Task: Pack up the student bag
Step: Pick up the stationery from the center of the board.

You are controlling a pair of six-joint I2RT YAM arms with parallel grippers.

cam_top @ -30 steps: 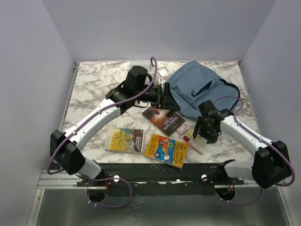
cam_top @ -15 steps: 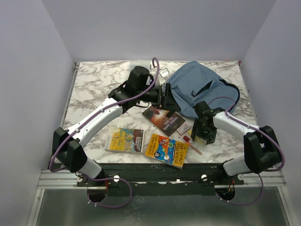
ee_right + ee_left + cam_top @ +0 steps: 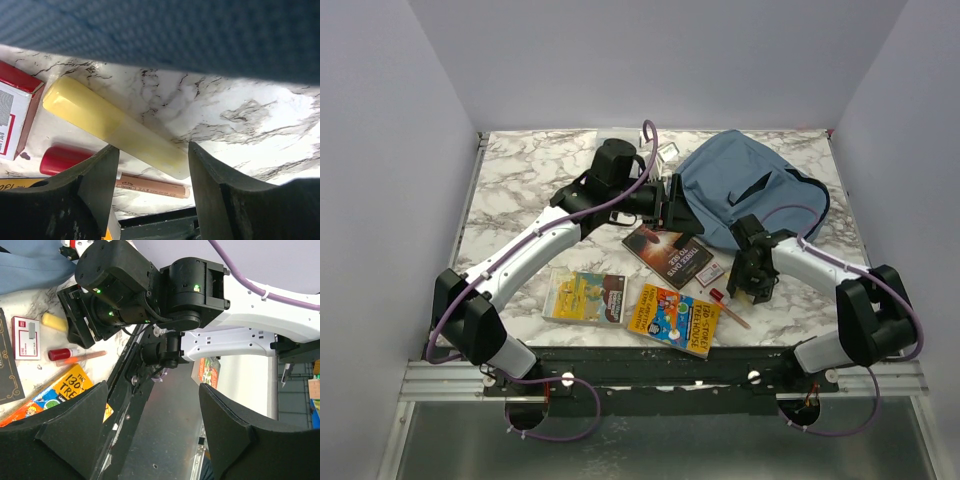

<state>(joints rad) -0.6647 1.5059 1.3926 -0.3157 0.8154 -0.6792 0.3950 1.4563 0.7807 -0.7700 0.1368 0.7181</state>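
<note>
Pale lilac walls (image 3: 390, 150) close in a white, grey-veined marble table (image 3: 510, 180). Near its front edge lie a yellow book (image 3: 585, 296) and an orange book (image 3: 673, 318), with a dark book (image 3: 667, 254) just behind them. The left fingers (image 3: 672, 205) stand spread and empty at the left edge of the bag (image 3: 740, 195), which lies at the back right. The right fingers (image 3: 752, 289) are apart, astride a yellow stick (image 3: 100, 122) lying flat on the table. I cannot tell whether they touch it.

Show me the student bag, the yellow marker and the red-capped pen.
student bag (image 3: 720, 180), top external view, blue fabric panel.
yellow marker (image 3: 115, 130), right wrist view, middle of barrel.
red-capped pen (image 3: 60, 160), right wrist view, red cap.
</note>
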